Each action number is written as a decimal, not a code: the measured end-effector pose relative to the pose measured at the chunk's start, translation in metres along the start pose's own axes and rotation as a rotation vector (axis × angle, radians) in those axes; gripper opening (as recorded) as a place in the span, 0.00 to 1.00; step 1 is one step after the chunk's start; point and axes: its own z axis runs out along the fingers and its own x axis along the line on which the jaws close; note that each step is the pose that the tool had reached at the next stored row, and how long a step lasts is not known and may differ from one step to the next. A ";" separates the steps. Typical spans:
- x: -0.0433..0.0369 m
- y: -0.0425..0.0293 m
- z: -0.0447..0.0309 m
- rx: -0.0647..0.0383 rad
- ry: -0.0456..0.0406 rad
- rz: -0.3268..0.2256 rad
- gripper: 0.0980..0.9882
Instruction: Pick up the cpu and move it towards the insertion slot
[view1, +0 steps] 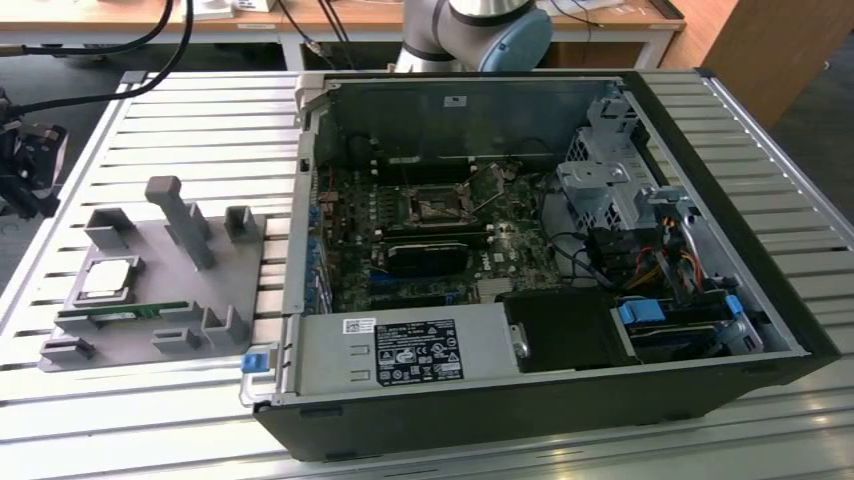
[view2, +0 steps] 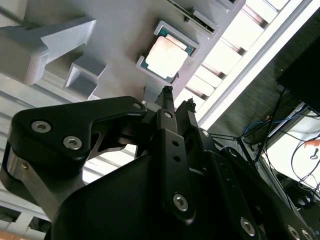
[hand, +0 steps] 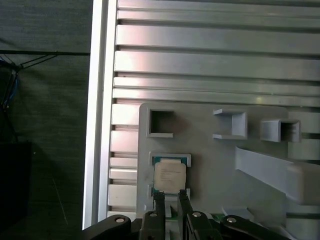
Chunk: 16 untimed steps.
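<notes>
While one cpu (hand: 170, 176) lies in a grey tray (hand: 210, 170) pocket, one gripper (hand: 170, 193) near it, jaws narrowly parted, empty

The cpu (view1: 110, 277) is a small flat square chip, silvery-white on top with a thin green edge. It lies face up and level in a square pocket of the grey holder (view1: 154, 285), at the exterior view's left. The slot (view1: 437, 207) is a dark square socket in a silvery frame. It sits on the board (view1: 360, 290) inside the open case (view1: 454, 110), well apart from the cpu.
</notes>
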 end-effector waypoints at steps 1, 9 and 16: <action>0.0003 0.0000 0.0004 0.000 -0.0001 0.000 0.17; 0.0022 -0.0006 0.0038 0.000 0.0003 0.000 0.17; 0.0023 -0.0009 0.0066 0.000 0.0000 0.000 0.17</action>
